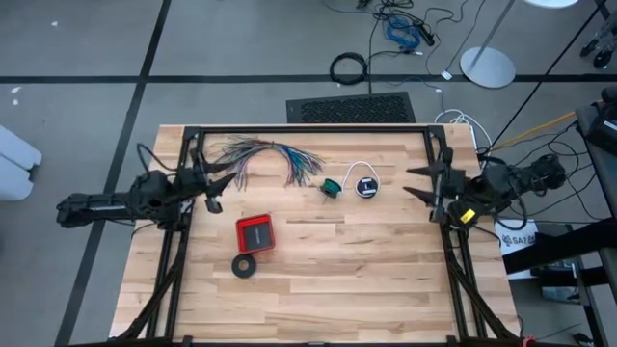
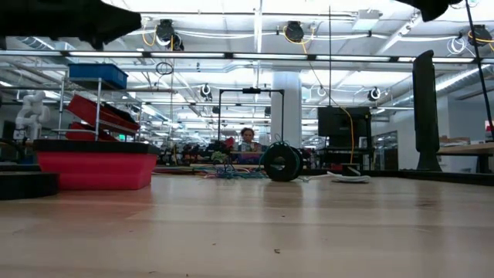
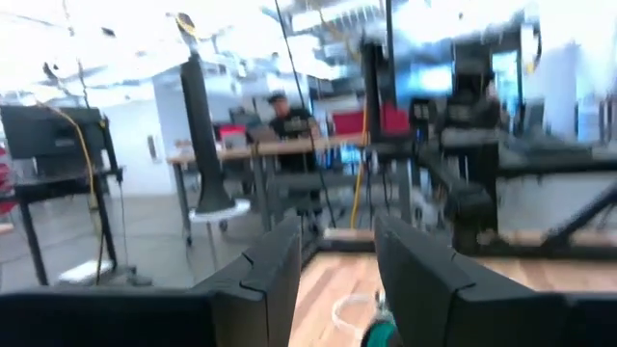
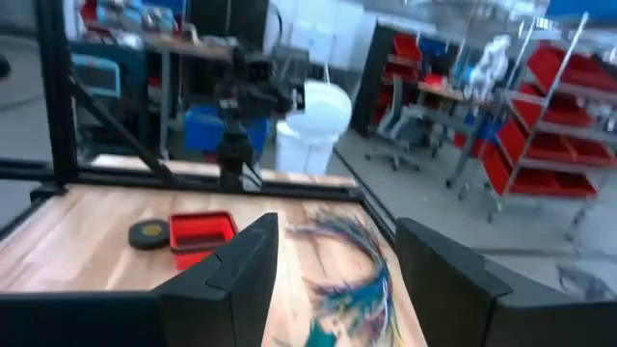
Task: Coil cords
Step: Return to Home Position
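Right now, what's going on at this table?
Nothing is being handled. The left gripper and right gripper hang open and empty at opposite sides of the table, pointing inward. Mid-table, the green wire lies as a small coil, with the white cord just beside it. The coloured wire bundle, red tray and black ring lie apart from both grippers.
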Available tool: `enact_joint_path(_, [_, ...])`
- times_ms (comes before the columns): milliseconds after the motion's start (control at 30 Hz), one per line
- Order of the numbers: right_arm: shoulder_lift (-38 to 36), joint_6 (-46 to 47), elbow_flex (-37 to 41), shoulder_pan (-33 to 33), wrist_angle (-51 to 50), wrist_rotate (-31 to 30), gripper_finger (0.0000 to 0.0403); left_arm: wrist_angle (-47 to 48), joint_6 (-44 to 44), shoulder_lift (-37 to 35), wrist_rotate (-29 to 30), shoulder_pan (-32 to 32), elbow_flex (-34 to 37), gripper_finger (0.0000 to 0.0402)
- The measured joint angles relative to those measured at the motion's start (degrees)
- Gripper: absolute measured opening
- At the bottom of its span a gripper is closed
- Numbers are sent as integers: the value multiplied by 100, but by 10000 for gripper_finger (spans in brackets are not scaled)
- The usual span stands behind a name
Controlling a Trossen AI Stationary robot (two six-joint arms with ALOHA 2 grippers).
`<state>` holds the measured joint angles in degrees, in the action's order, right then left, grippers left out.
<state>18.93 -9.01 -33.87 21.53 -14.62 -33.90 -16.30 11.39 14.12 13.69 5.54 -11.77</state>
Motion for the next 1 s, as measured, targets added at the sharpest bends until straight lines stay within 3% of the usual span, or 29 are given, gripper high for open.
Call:
enact_joint_path(233, [-911, -283, 1170, 49, 1114, 92, 196, -973, -122, -676, 4, -7, 1121, 142])
enact_joint_path(433, [-1877, -321, 1788, 47, 1347, -99, 196, -663, -234, -750, -17, -7, 1132, 142])
enact_joint_path(767, [-1883, -490, 2633, 44, 1922, -248, 196, -428, -189, -756, -20, -7, 1132, 142])
enact_joint_path(1000, [-1885, -112, 2701, 44, 1128, -510, 196, 1, -252, -756, -4, -7, 1132, 142])
